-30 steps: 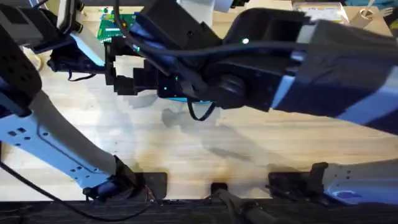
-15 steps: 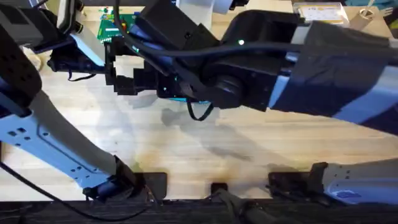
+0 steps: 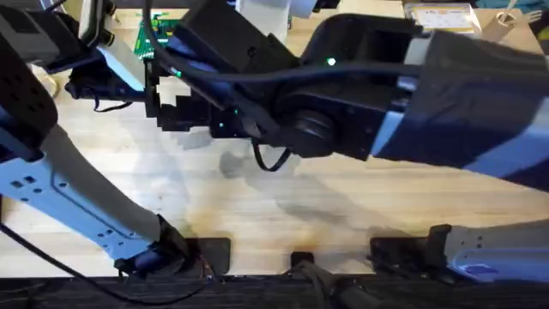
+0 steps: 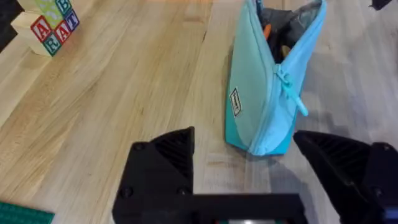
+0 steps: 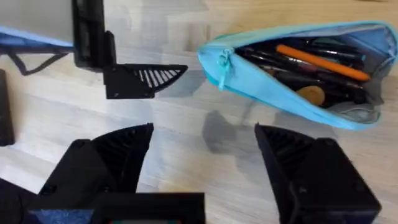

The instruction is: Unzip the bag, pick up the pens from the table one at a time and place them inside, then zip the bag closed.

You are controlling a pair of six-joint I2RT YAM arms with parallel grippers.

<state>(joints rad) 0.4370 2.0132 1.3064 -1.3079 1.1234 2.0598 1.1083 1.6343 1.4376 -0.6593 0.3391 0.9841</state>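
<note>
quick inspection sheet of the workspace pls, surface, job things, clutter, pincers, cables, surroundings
surface: light wooden table, grain visible.
job's things: light blue bag lying on the table, mostly unzipped and gaping; teal pull tab at the closed end; an orange pen and darker pens inside.
clutter: lettered toy blocks near the table edge; a green flat piece at the far side.
pincers: left pincer open, just short of the bag's closed end; right pincer open, empty, above the table beside the bag.
cables: black cable looping under the right arm; another by the left base.
surroundings: nothing seen that touches the job.
</note>
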